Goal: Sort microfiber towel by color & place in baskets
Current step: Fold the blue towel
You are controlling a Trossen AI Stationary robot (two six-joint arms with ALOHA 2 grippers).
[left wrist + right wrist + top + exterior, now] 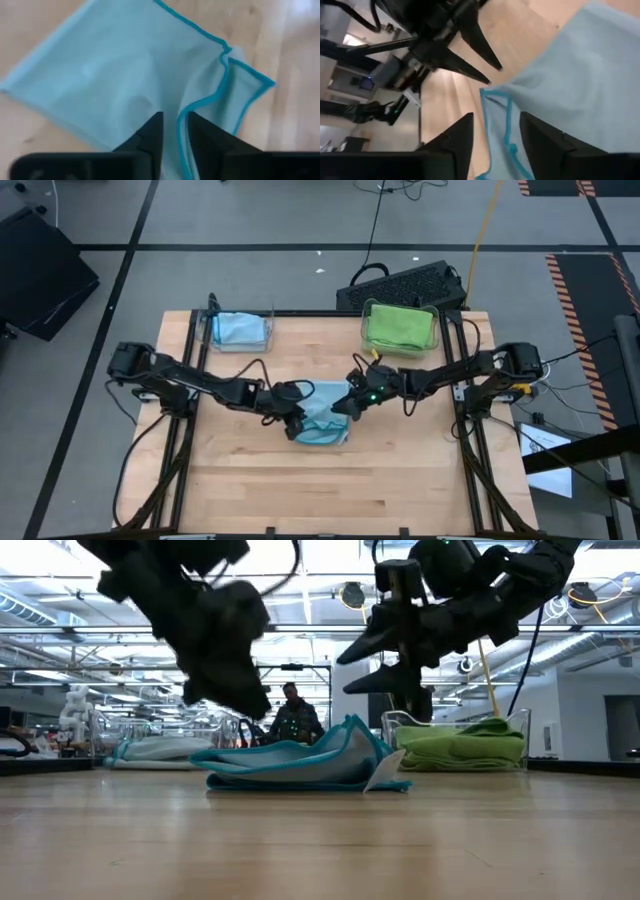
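A light blue microfiber towel with teal edging [322,420] is lying crumpled at the table's centre in the high view. The left gripper [295,423] is hovering at the towel's left edge, fingers slightly apart over a teal fold, gripping nothing. The right gripper [345,404] is hanging at the towel's upper right, fingers apart, empty. At upper left, a clear plastic basket [240,331] is holding blue towels; at upper right, another clear basket [400,327] is holding green towels.

Both arms are matt black, with jointed segments and loose black cables. The right arm [430,377] carries a small green light. Its fingers [455,137] are black tapered wedges.
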